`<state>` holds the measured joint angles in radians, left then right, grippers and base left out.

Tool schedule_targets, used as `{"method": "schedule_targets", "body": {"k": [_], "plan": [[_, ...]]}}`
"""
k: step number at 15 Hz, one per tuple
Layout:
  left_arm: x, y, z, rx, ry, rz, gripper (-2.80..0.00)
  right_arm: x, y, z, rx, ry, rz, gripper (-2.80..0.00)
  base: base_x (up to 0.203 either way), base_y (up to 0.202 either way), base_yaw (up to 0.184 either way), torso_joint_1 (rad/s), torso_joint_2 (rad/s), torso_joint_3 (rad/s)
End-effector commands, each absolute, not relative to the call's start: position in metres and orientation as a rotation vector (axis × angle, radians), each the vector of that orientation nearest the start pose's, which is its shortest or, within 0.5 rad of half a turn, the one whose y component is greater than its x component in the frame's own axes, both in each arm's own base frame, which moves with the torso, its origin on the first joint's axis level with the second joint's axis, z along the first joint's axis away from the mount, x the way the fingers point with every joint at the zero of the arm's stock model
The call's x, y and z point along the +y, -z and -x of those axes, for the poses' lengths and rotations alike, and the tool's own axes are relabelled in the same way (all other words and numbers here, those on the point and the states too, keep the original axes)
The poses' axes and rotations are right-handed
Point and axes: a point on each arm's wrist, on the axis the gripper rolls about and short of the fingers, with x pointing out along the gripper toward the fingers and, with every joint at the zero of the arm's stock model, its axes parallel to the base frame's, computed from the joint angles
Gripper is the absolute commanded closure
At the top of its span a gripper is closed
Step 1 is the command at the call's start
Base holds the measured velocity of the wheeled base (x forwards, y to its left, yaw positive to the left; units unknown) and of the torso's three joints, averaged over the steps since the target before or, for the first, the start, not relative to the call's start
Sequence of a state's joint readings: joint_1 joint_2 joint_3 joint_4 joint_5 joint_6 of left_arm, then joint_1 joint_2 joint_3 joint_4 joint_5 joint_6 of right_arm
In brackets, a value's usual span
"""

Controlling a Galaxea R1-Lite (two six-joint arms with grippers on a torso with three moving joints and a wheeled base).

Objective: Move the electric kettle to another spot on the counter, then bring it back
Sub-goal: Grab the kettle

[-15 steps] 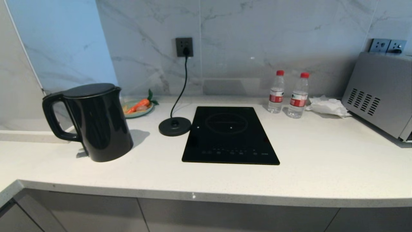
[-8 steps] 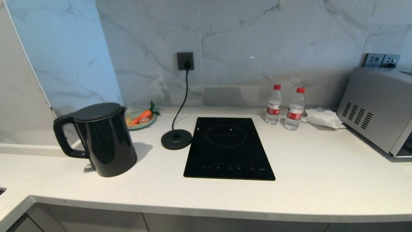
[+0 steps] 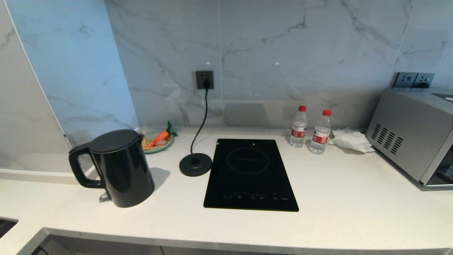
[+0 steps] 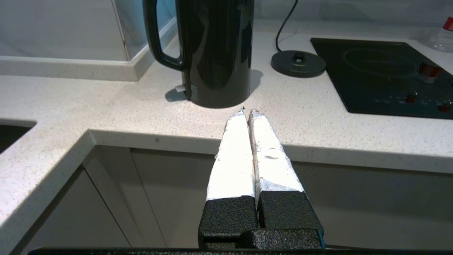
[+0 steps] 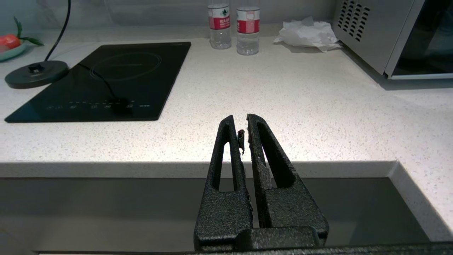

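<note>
Standing upright at the counter's [image 3: 354, 198] left, the electric kettle [image 3: 122, 170] points its handle left; left tool [image 4: 247, 114] and right tool [image 5: 240, 124] closed, empty.

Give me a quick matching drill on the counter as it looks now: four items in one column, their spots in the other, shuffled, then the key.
Items:
1. electric kettle
2. round corded base
3. two water bottles
4. plate with a carrot

Places:
A. just left of the induction hob
B. between the hob and the crumpled tissue
C. at the wall, behind the kettle
D. far left of the counter, off its base

Pairs: 1-D, 2-A, 3-B, 4-C
</note>
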<state>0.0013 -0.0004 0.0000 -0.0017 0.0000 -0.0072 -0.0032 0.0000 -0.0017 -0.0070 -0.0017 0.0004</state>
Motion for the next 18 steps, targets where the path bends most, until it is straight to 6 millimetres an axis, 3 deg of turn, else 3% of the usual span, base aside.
{"method": "schedule_targets", "body": {"k": [1,18], "plan": [[0.0,-0.0752,0.0227,0.0,-0.002,0.008,0.0,0.0,-0.0765,0.0229,-0.008,0.005,-0.001,0.0,0.0,0.0,0.0,0.146,-0.35,-0.205],[0.0,-0.0752,0.0227,0.0,-0.002,0.008,0.0,0.0,-0.0767,0.0229,-0.009,0.005,0.0,0.0,0.0,0.0,0.0,0.016,-0.04,-0.022]]}}
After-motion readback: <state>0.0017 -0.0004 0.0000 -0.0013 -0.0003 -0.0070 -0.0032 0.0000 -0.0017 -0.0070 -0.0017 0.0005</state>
